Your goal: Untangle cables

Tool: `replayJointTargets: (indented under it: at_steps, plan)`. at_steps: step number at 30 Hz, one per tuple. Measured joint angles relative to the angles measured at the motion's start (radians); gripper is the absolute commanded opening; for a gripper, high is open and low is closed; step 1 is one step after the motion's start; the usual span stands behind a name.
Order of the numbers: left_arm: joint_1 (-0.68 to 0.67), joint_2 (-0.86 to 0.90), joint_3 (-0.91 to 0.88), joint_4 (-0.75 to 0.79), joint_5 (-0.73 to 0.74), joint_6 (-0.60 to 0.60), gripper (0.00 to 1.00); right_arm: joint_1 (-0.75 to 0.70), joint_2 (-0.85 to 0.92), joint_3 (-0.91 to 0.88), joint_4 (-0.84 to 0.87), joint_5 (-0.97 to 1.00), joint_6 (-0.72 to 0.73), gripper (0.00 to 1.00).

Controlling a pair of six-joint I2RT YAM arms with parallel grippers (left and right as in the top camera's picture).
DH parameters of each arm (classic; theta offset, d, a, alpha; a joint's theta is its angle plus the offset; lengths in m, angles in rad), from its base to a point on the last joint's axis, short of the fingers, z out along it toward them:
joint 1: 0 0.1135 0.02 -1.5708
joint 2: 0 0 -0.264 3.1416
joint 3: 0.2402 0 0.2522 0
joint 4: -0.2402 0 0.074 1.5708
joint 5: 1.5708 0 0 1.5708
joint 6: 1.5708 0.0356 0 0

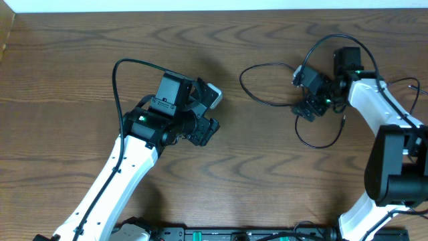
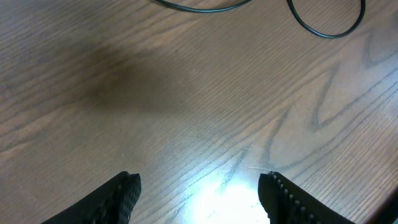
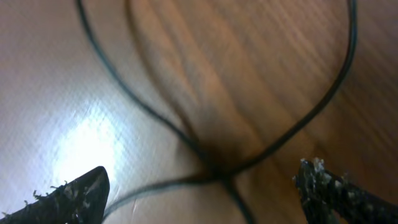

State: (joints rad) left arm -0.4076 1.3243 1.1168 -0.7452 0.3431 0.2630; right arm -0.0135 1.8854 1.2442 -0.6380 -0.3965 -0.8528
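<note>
R gripper (image 3: 200, 176) is hovering w/ jaws spread wide over the cables (image 3: 214, 167), which are crossing on the wooden table (image 1: 60, 60) between its fingertips (probably not touching them, view's blurry). L gripper (image 2: 199, 186) is also standing open, holding nothing, well apart from the cable loops.

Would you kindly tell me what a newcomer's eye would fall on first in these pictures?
The thin black cables stand out first, looping loosely across the right side of the wooden table. The right gripper hangs open directly over a spot where two strands cross. The left gripper, near the table's middle, is open over bare wood with nothing between its fingers.
</note>
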Motion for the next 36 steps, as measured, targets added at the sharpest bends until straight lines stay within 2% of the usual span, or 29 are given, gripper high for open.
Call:
replayJointTargets:
  at_steps: [5, 21, 29, 36]
  plan:
    - [0.0, 0.0, 0.0, -0.007, 0.0, 0.0, 0.66, 0.006, 0.038, 0.0, 0.079, -0.01, 0.092, 0.99]
    - [0.0, 0.0, 0.0, -0.007, 0.0, 0.0, 0.66, 0.029, 0.1, 0.0, 0.083, -0.013, 0.218, 0.99]
    - [0.0, 0.0, 0.0, -0.007, 0.0, 0.0, 0.66, 0.037, 0.102, 0.0, 0.097, 0.008, 0.22, 0.99]
    - [0.0, 0.0, 0.0, -0.007, 0.0, 0.0, 0.66, 0.037, 0.101, 0.003, 0.029, 0.01, 0.155, 0.99]
